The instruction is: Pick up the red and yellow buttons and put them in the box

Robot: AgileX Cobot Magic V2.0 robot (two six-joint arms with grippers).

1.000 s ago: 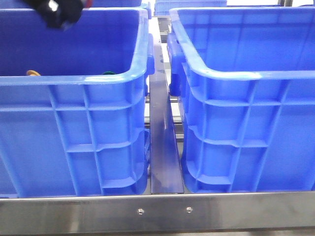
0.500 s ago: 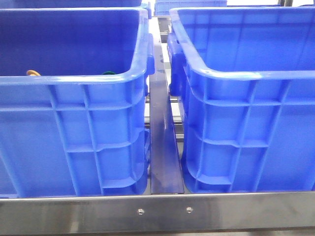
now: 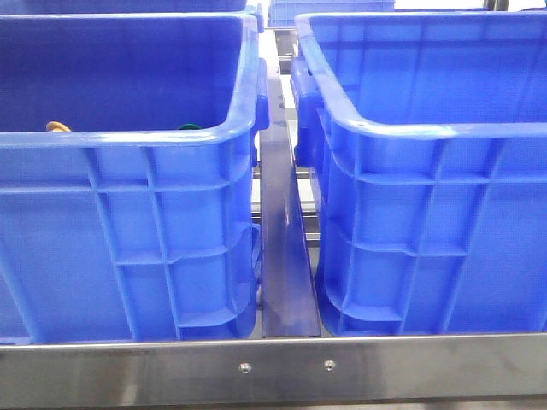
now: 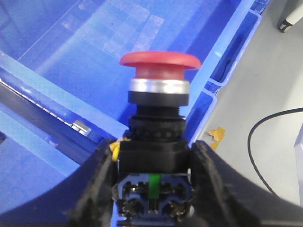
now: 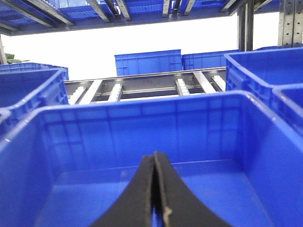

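The left gripper [image 4: 151, 189] pinches the red button [image 4: 158, 71] by its black body, cap upright, above the rim of a blue crate [image 4: 71, 109]. The right gripper [image 5: 155, 189] has its fingers pressed together, holding nothing, over the right box [image 3: 427, 128]. From the front, 2 crates sit side by side; the yellow button [image 3: 57, 126] peeks over the left crate's [image 3: 128, 141] near rim.
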